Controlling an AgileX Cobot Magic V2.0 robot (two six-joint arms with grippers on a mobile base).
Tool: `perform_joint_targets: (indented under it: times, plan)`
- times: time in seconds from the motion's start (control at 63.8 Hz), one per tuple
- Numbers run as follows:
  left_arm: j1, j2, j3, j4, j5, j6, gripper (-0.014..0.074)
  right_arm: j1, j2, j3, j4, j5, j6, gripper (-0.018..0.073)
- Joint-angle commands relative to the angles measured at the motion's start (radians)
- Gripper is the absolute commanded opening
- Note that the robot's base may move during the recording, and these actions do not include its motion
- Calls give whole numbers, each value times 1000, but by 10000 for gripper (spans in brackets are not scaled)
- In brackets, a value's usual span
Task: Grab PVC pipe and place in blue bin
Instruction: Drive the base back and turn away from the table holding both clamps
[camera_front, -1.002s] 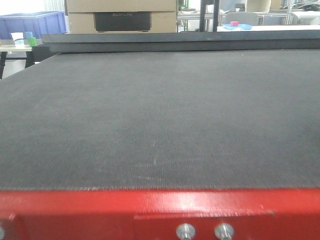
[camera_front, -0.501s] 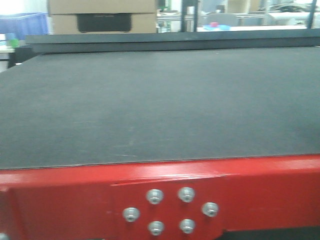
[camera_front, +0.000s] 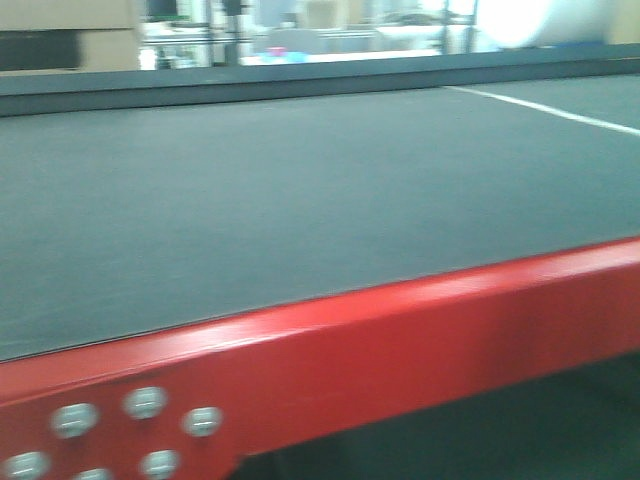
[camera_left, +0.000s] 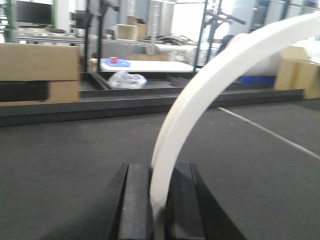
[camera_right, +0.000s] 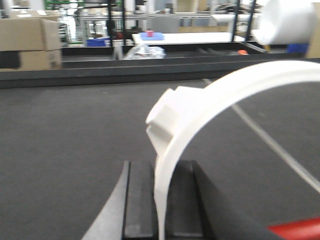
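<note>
A white curved PVC pipe (camera_left: 200, 100) rises from between the black fingers of my left gripper (camera_left: 159, 172) and arcs up to the right. The left jaws are shut on its rim. In the right wrist view the same kind of white PVC pipe (camera_right: 200, 115), with a stepped collar, stands between the fingers of my right gripper (camera_right: 161, 170), which is also shut on it. Neither pipe nor grippers appear in the front view. A blue container (camera_left: 255, 80) sits far back behind the pipe; I cannot tell whether it is the blue bin.
A wide dark felt table (camera_front: 300, 200) with a red metal front edge (camera_front: 400, 330) fills the front view. Cardboard boxes (camera_left: 37, 70) stand at the far left. A white line (camera_left: 270, 132) crosses the surface on the right. A large white roll (camera_right: 290, 20) stands far right.
The front view has swung to the right: the cardboard boxes slid off to the left, the red edge now slants, and a white line has come into view.
</note>
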Motion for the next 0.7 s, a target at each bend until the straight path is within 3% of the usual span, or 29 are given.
perform_joint_targets:
  times: [0.0,0.689]
  plan:
    - [-8,-7,0,1,-24,-6,-111,-1,-7,-1,-8,-22,-4,-162]
    - [-8,-7,0,1,-24,-6,-111,-1,-7,-1,-8,-22,-4,-162]
